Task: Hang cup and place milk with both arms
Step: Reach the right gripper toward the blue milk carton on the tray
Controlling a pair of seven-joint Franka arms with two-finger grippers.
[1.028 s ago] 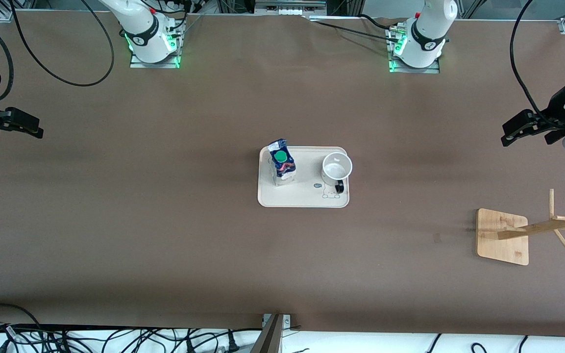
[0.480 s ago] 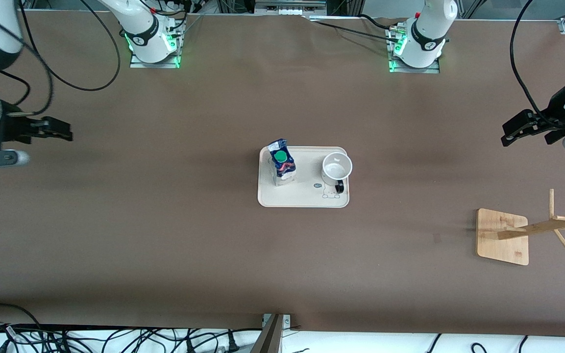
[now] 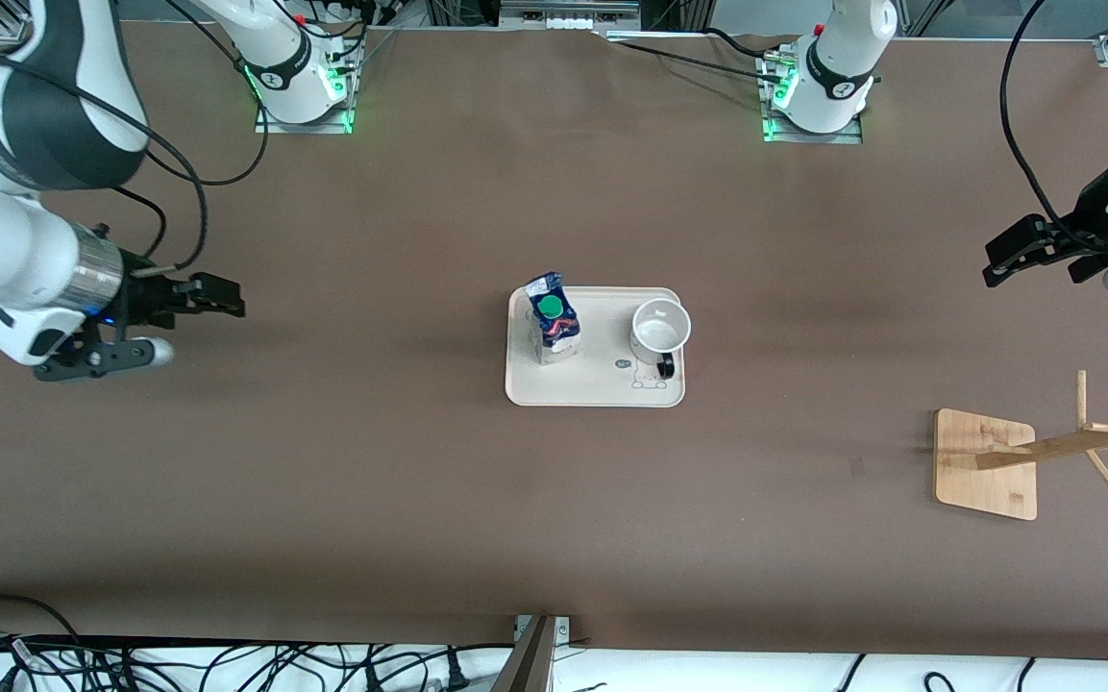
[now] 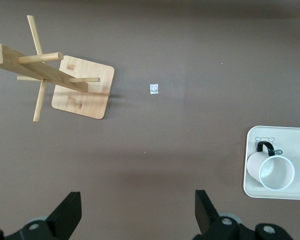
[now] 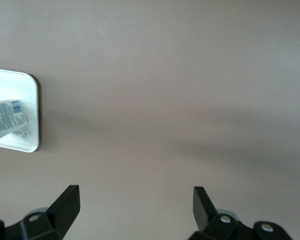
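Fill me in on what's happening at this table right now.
Nothing is held yet. The milk and the cup stand side by side on a tray mid-table. The right gripper, open, is over bare table at the right arm's end, pointing almost straight down. The left gripper, open too, waits at the left arm's end, near the wooden rack.
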